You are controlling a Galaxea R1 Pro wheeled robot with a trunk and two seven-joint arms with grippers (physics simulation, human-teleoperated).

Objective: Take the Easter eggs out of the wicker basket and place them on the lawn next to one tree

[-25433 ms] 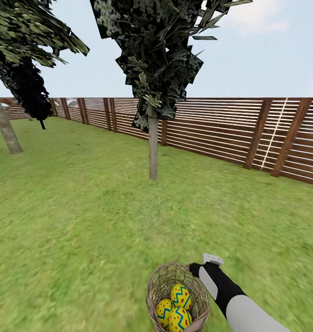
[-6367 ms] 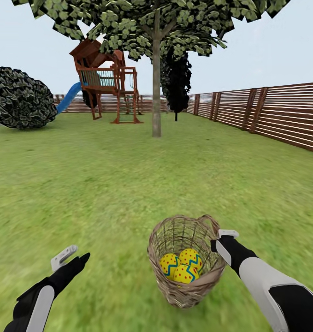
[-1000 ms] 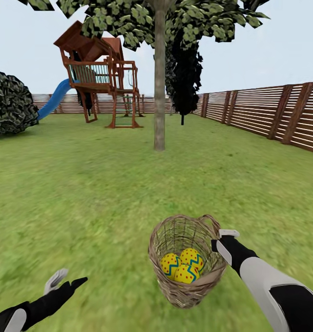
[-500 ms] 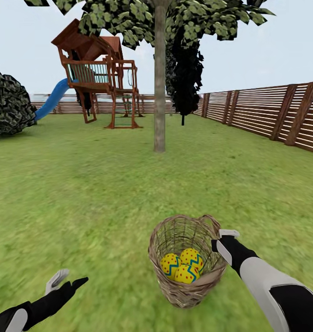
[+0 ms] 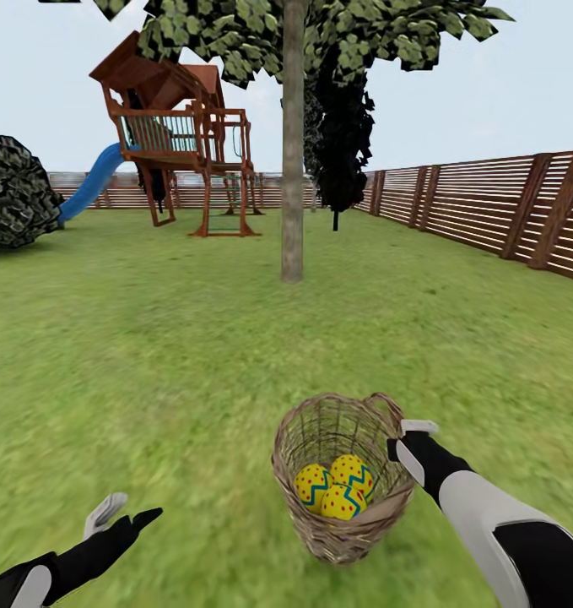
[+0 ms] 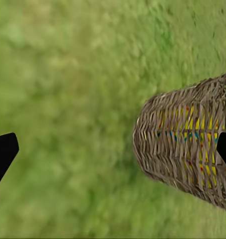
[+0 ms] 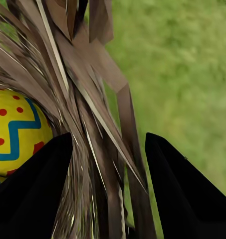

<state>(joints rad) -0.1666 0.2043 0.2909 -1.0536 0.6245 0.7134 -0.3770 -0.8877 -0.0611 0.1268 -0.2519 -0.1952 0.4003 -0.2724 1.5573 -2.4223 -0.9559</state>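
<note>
Inside round woven-twig basket (image 5: 341,498): 3 dotted eggs (image 5: 335,488).

No readable text, label, brand, number or sign anywhere. Only painted patterns, red dots and blue-green zigzag bands, on the Easter eggs (image 5: 334,488) in the wicker basket (image 5: 341,473), just beside the right gripper (image 5: 402,439); no letters among them.

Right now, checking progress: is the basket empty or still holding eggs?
Still holding: all three Easter eggs sit inside the wicker basket.
</note>
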